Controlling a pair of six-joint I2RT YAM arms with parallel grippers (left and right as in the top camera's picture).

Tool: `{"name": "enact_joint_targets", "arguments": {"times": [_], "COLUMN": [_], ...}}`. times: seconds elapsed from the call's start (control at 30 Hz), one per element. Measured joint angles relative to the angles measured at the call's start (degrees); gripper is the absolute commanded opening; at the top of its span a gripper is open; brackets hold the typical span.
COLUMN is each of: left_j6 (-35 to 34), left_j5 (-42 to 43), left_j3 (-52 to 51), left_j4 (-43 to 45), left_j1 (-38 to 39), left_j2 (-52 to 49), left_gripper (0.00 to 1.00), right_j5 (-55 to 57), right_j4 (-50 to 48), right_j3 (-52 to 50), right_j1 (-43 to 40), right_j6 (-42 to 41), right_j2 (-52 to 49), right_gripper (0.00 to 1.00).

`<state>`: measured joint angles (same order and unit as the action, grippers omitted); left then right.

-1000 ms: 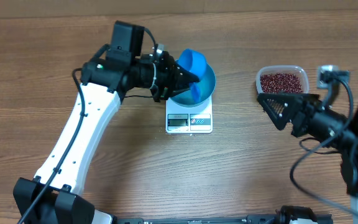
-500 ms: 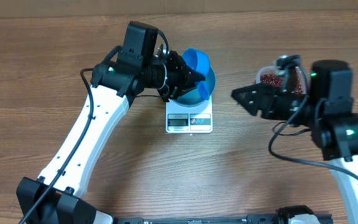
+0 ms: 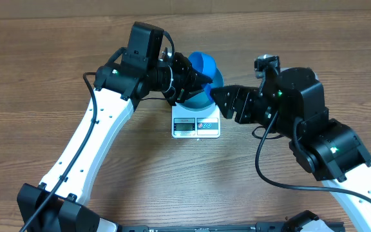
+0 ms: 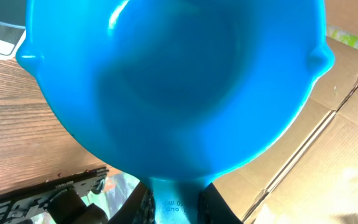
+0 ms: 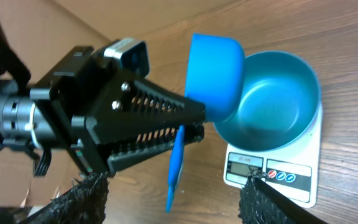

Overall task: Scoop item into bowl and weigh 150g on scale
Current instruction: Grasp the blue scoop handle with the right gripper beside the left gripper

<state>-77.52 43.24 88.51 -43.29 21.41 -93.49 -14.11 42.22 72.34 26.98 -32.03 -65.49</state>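
The left claw [image 3: 195, 82] is pinched on the thin handle [image 5: 175, 168] of a blue scoop [image 5: 215, 74], the handle running back between its two fingers. In the left wrist view the scoop's cup fills most of the frame and only its stem shows, down between the finger bases. From the right wrist the cup is tipped on its side, hanging over the far-left rim of the bowl [image 5: 272, 106]. Whether it touches that rim, and whether it carries anything, cannot be told. The bowl sits on the scale [image 5: 297, 174], covering most of the platform, and its inside shows smooth blue. The scale's display [image 5: 241, 168] and small round markings lie along the edge that sticks out from under the bowl. The right claw [image 3: 223, 103] is spread wide with nothing between its fingers [image 5: 86, 199], which frame the bottom corners of its own camera view. From overhead it points left at the bowl, just beside the bowl's right side and over the right edge of the scale. Contact cannot be judged. The two claws face each other across the bowl. The scale rests on the wooden table [image 3: 172, 180], near its middle, with both arms reaching in from the near edge.
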Motion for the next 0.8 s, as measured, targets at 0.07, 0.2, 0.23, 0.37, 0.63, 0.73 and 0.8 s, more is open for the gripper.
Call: {"name": "enact_joint_targets", "arguments": {"times": [0.07,0.2,0.23,0.37,0.63,0.73,0.8], "left_j6": [-0.5,-0.6,-0.8,-1.0,-1.2,-1.4,-1.5], "left_j5": [0.0,-0.9,-1.2,-2.0,-4.3,-5.2,-5.6], "left_j3": [0.0,0.0,0.0,0.0,0.0,0.0,0.0], "left_j4": [0.0,0.0,0.0,0.0,-0.2,-0.2,-0.2], "left_j1": [0.3,1.2,1.4,1.4,1.4,1.4,1.4], "left_j2": [0.0,0.0,0.0,0.0,0.0,0.0,0.0], "left_gripper": [0.04,0.04,0.04,0.04,0.05,0.04,0.04], "right_j5": [1.1,1.4,1.4,1.5,2.2,3.0,3.1], "right_j4": [0.3,0.2,0.0,-1.4,-3.1,-3.2,-3.6], "right_j3": [0.4,0.4,0.4,0.4,0.4,0.4,0.4], "right_j1": [0.1,1.3,1.8,3.2,3.4,3.4,3.4], "right_j6": [-1.1,-2.9,-3.0,-3.6,-4.1,-4.0,-4.1], "right_j2": [-1.3,-5.2,-5.7,-7.5,-9.5,-10.0,-10.1], "right_gripper": [0.70,0.66,0.64,0.58,0.41,0.36,0.32]}}
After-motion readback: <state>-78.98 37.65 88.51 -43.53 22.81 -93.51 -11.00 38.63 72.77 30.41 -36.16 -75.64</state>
